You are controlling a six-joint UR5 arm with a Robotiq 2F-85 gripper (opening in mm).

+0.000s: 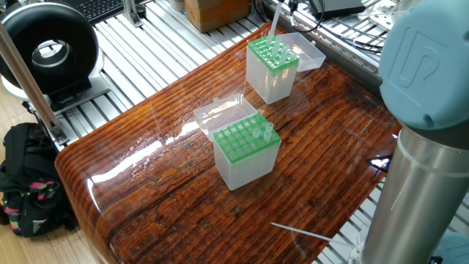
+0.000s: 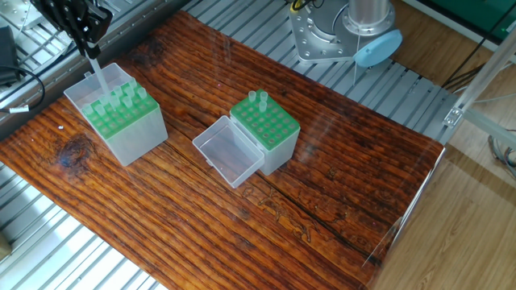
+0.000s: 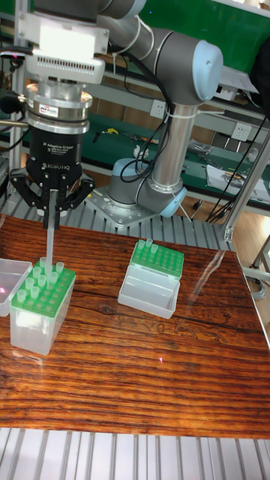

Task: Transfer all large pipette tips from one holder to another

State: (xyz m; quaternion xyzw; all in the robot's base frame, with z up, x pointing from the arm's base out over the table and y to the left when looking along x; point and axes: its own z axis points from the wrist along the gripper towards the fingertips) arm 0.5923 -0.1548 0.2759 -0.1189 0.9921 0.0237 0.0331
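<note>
My gripper (image 3: 51,214) is shut on one large pipette tip (image 3: 50,241), which hangs upright over the back of the left holder (image 3: 41,311). The tip's lower end is level with the tops of the several tips (image 2: 119,101) standing in this green-topped holder (image 2: 129,133). From the opposite side, only the held tip (image 1: 275,22) shows above that holder (image 1: 271,73); the gripper itself is out of frame there. The second holder (image 2: 270,129) stands mid-table with three tips (image 2: 258,99) in one corner, also seen as tips (image 1: 264,133) in the near holder (image 1: 245,158).
Each holder has a clear lid lying open beside it: lid (image 2: 228,151) and lid (image 1: 304,50). A cable tie's end sticks out from the arm. The arm's base (image 2: 355,36) stands beyond the table, and its column (image 1: 414,169) fills the right side.
</note>
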